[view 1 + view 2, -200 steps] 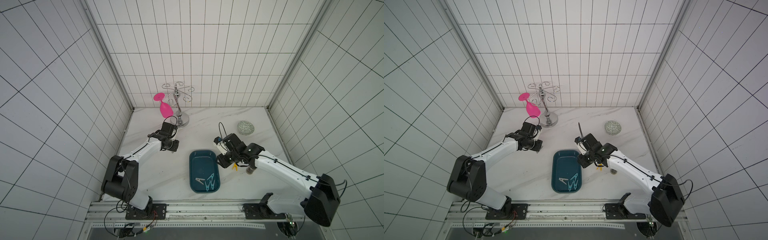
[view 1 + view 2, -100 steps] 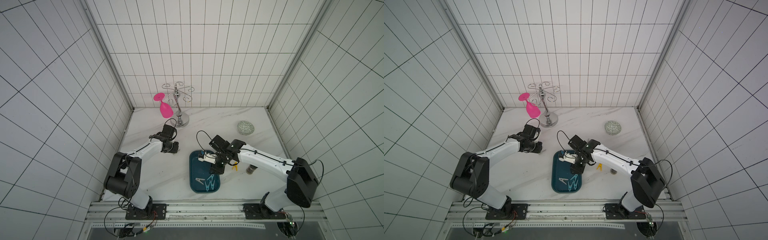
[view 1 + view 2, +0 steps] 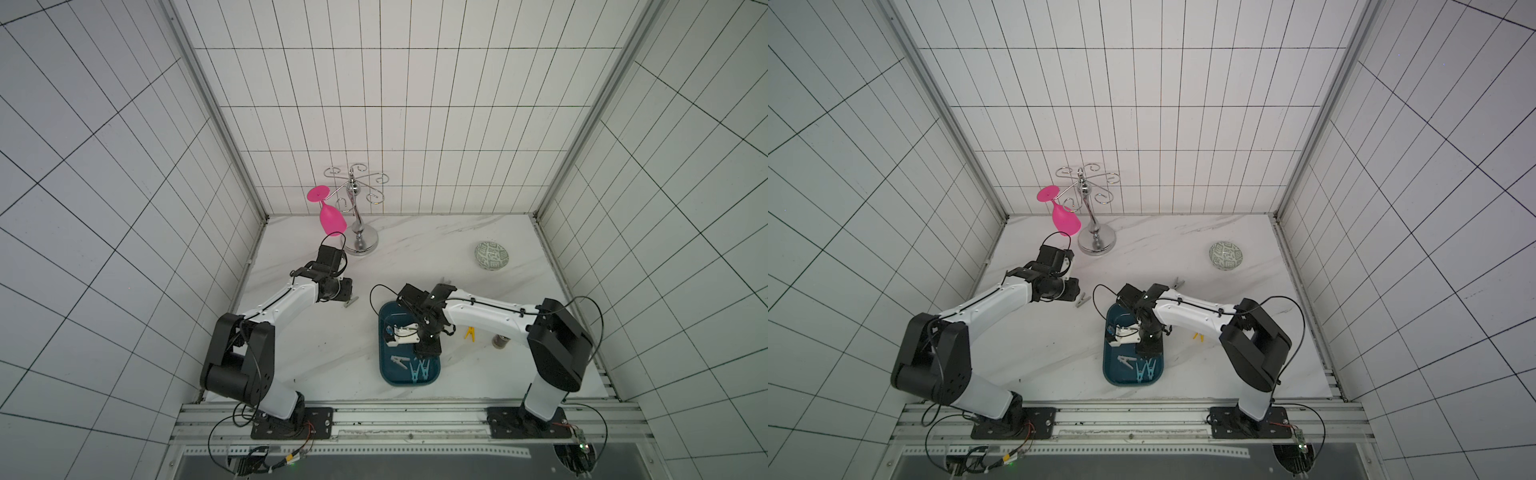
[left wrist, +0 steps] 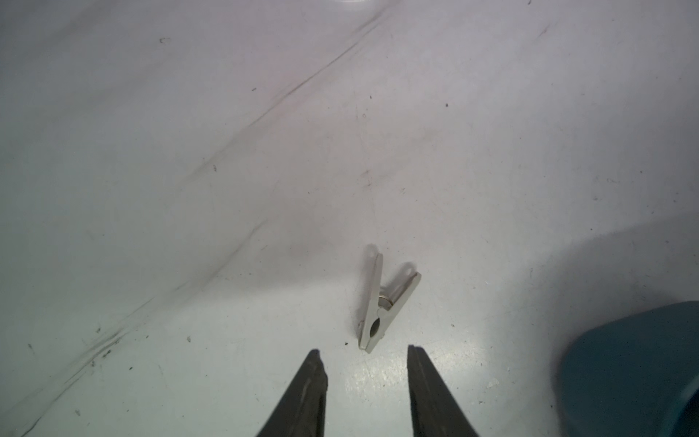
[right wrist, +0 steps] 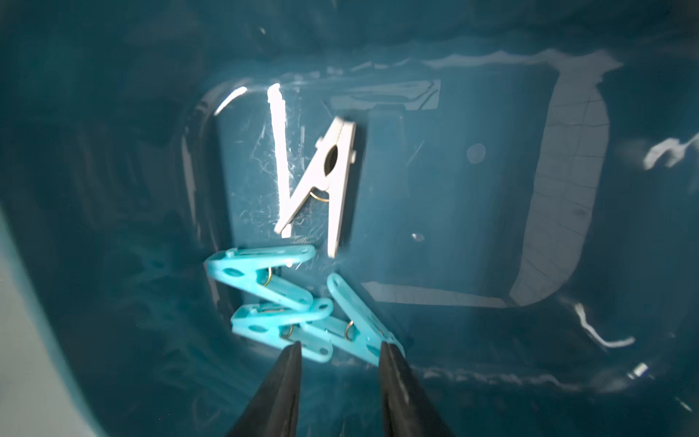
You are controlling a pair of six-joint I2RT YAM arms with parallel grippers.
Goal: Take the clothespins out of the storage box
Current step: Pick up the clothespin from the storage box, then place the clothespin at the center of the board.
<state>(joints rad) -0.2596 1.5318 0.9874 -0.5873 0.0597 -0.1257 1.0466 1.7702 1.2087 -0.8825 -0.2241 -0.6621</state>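
pegs (image 5: pixel 291 300) in teal box (image 5: pixel 454 212): 3 lt blue, 1 pale grey; l fingers (image 4: pixel 308 393), r fingers (image 5: pixel 281 393) apart, empty.

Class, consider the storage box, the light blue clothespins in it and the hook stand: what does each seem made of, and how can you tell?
The storage box: probably glossy moulded plastic; its teal floor reflects the wall tiles. The light blue clothespins: smooth plastic by the look, evenly coloured, with thin brassy wire springs. The hook stand: seemingly chromed metal, mirror-bright stem and base.
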